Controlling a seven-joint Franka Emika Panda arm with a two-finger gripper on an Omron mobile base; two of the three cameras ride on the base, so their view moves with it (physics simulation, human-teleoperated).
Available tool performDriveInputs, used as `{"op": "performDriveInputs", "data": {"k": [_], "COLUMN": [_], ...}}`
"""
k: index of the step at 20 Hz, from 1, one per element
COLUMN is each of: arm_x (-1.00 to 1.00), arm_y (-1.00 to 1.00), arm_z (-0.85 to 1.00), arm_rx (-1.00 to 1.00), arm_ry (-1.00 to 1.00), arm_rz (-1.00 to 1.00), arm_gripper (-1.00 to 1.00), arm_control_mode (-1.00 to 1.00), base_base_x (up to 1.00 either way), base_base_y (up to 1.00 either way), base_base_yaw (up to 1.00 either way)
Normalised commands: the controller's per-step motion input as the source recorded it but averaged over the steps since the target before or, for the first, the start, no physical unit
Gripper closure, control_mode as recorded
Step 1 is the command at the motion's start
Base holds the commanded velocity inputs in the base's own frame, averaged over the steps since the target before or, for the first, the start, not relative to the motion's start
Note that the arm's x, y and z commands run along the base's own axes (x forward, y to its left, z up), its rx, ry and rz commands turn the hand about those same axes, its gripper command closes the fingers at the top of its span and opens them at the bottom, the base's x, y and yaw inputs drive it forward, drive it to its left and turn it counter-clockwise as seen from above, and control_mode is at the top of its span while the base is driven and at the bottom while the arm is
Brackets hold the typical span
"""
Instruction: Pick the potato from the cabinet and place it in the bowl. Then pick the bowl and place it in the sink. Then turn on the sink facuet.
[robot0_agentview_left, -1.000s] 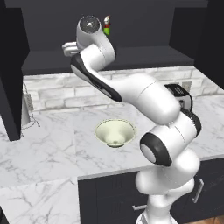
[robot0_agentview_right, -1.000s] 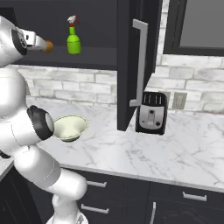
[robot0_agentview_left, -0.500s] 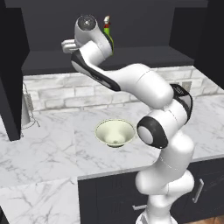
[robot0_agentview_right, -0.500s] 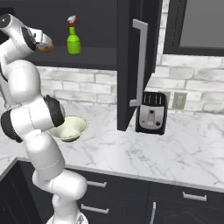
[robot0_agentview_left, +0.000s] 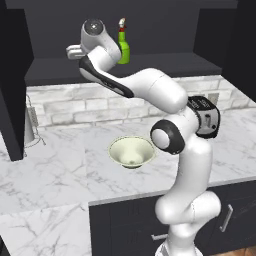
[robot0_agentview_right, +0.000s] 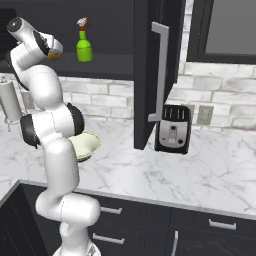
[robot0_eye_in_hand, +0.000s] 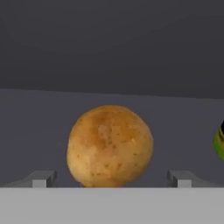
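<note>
We have the pincer up at the cabinet shelf, its jaws spread wide, and nothing is pinched yet. In the hand view the potato sits straight ahead of the pincer, centred between the two fingertips, with a gap showing on either side of it. It rests on the cabinet shelf, close in front of the hand; whether the tips already reach alongside it or stop just short, we cannot tell from this angle. The potato is close to round, so we see no long axis that would favour one approach angle over another. We judge that the coming move turns on this straight-ahead alignment: advance a little along the line of the hand if needed, then close on the potato's sides.

In the right base view the potato peeks out just past the end of the hand, left of the green bottle standing on the same shelf. The bowl waits on the marble tabletop below the cabinet, well apart from the potato, beside the arm's elbow.

A toaster stands farther right on the tabletop. We can read no brand, label or writing on anything here; the bottle is too small to tell.
</note>
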Motion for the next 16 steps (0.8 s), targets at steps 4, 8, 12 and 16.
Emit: {"op": "performDriveInputs", "data": {"k": [4, 8, 12, 16], "arm_x": [0.48, 0.35, 0.19, 0.01], "arm_y": [0.19, 0.18, 0.13, 0.05], "arm_z": [0.00, 0.00, 0.00, 0.00], "arm_rx": [0.00, 0.00, 0.00, 0.00], "arm_ry": [0.01, 0.01, 0.04, 0.05], "arm_rz": [0.00, 0.00, 0.00, 0.00], "arm_gripper": [-1.00, -1.00, 1.00, 1.00], "arm_control_mode": [-1.00, -1.00, -1.00, -1.00], "base_base_x": [0.00, 0.00, 0.00, 0.00], "base_base_y": [0.00, 0.00, 0.00, 0.00], "base_base_yaw": [0.00, 0.00, 0.00, 0.00]}}
